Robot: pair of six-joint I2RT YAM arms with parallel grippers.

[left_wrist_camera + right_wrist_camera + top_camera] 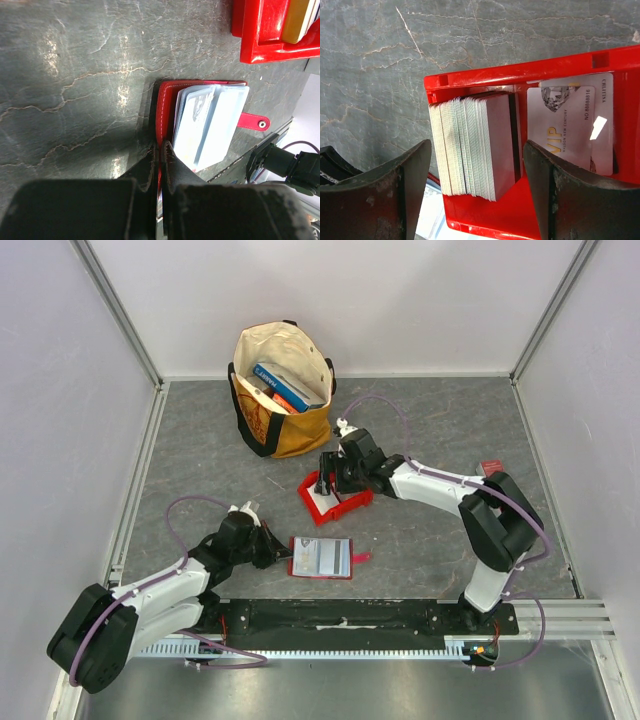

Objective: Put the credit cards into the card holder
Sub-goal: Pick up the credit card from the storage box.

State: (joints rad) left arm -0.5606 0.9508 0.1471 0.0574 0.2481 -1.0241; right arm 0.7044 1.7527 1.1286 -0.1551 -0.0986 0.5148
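Note:
The card holder lies open on the table in front of the arms, pale slots facing up and snap tab pointing right. My left gripper is shut on its red left cover, the fingertips pinching that edge. The credit cards stand on edge as a thick stack in a bright red bin. Another card marked VIP lies flat beside them. My right gripper hangs open over the bin, one finger on each side of the stack with gaps between.
A yellow and cream tote bag holding blue books stands at the back, behind the bin. A small red object lies near the right wall. The red bin's corner is just beyond the card holder. Metal rails run along the table's left and near edges.

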